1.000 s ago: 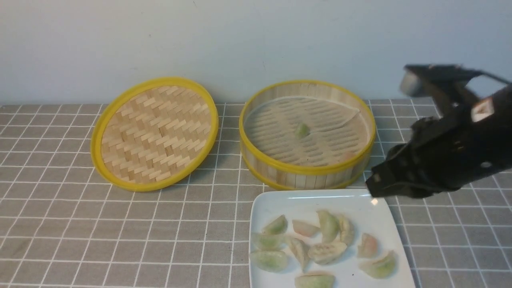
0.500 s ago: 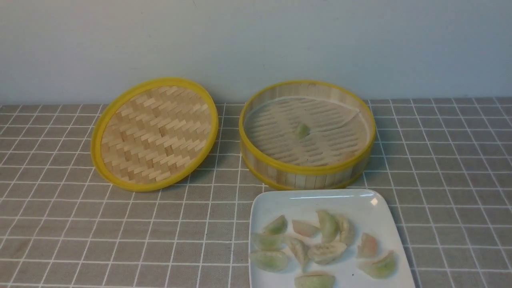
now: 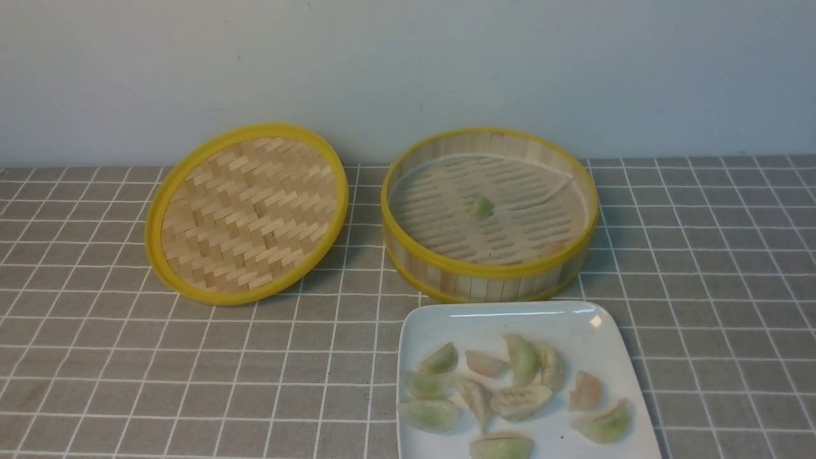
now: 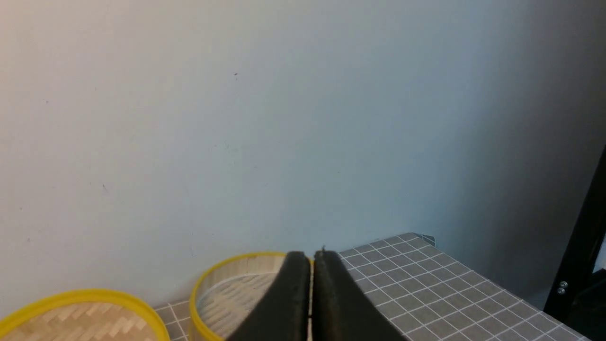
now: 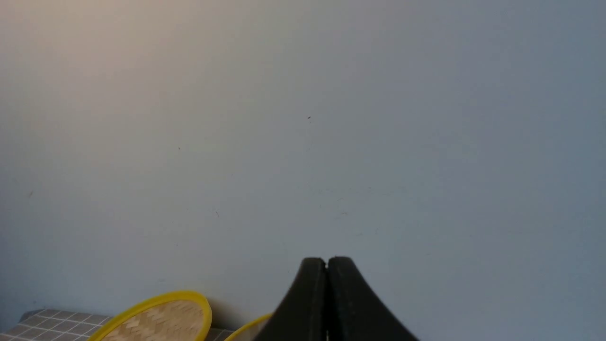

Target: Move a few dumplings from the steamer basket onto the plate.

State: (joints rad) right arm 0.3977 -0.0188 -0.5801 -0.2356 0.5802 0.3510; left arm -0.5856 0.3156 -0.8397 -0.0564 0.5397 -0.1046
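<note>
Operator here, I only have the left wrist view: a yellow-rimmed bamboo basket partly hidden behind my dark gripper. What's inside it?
Observer: The front view shows a pale green crescent dumpling near the middle of the round bamboo steamer basket, on its pale liner.

Operator: I can't see any plate. Where is it?

Observer: The white square plate is on the near side of the basket, holding a cluster of green and pinkish dumplings.

Operator: And the other arm, is its gripper open?

Observer: No. In the right wrist view the right gripper is shut, with nothing visible between its fingertips.
</note>
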